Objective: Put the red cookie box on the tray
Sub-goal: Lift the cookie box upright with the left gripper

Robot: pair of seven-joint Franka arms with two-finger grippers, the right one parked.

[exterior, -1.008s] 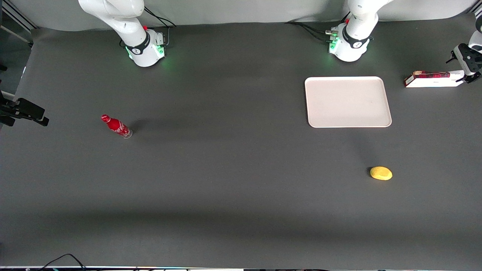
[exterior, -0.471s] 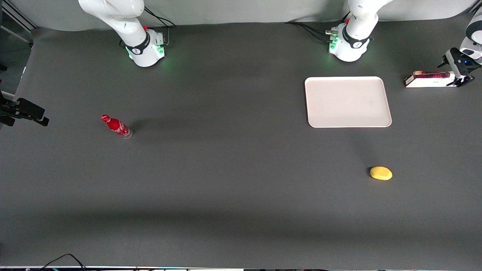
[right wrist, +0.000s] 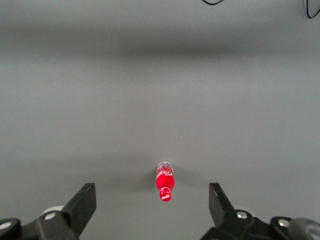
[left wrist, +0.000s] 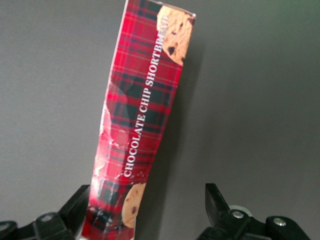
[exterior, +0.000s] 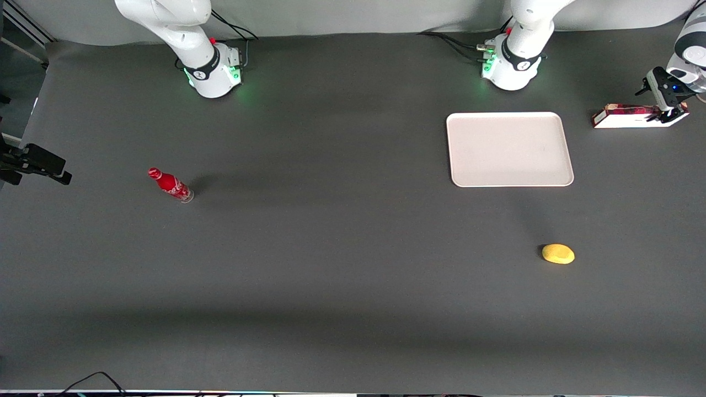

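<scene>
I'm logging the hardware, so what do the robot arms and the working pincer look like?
Glossy white rounded arms with black joint bands; the bases glow green and trail black cables. The left arm's pincer has a white body with black fingers, a small blue light, and hangs over the red tartan cookie box.

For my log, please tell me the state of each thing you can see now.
red cookie box: lying on the table, not on tray.
tray: flat, nothing on it.
gripper: open, over one end of the box.
soda bottle: standing.
yellow fruit: resting on table.
</scene>
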